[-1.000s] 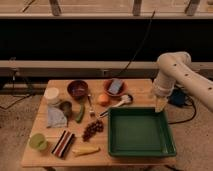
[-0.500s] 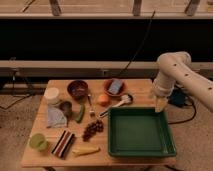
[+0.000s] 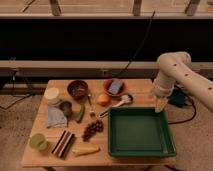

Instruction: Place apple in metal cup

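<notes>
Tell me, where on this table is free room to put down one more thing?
The green tray is empty, the largest free patch. The table is also bare between the orange bowl and the hand, which hangs over the tray's back right corner. Around the apple and metal cup it is crowded.

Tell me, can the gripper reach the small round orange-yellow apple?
Probably yes: the apple lies uncovered, nothing above it; the gripper hangs over a far corner of the green rectangular tray.

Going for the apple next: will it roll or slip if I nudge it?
Likely rolls: the apple is round and lies on the flat table. It looks about as wide as the metal cup, so probably a snug fit. The end effector hangs by the green tray, far right corner.
</notes>
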Tool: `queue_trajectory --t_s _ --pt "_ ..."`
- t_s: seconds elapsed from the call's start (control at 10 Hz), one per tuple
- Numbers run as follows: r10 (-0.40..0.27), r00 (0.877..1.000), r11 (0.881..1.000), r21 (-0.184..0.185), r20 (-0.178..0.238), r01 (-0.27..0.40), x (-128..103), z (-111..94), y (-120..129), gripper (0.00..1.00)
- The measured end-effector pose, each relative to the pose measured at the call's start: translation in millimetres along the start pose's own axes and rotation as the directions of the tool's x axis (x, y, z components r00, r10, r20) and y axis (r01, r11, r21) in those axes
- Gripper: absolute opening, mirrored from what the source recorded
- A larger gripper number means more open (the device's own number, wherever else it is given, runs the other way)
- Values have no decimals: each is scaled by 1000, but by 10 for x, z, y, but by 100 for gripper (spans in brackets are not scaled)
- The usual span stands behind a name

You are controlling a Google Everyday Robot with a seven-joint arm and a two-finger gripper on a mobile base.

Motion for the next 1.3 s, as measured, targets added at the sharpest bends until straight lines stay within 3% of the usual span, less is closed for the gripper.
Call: queue_trajectory --t_s 0.2,0.4,0.7,1.0,1.3 --pt "-34 999 999 6 10 34 -110 47 -21 61" --pt "-75 997 997 26 18 74 -394 104 -129 61" --pt "-158 987 986 64 32 155 -1106 203 -441 61" --pt "-257 966 962 103 41 252 -1696 286 -864 61" --pt "-339 939 935 134 65 328 -2050 408 -1204 61"
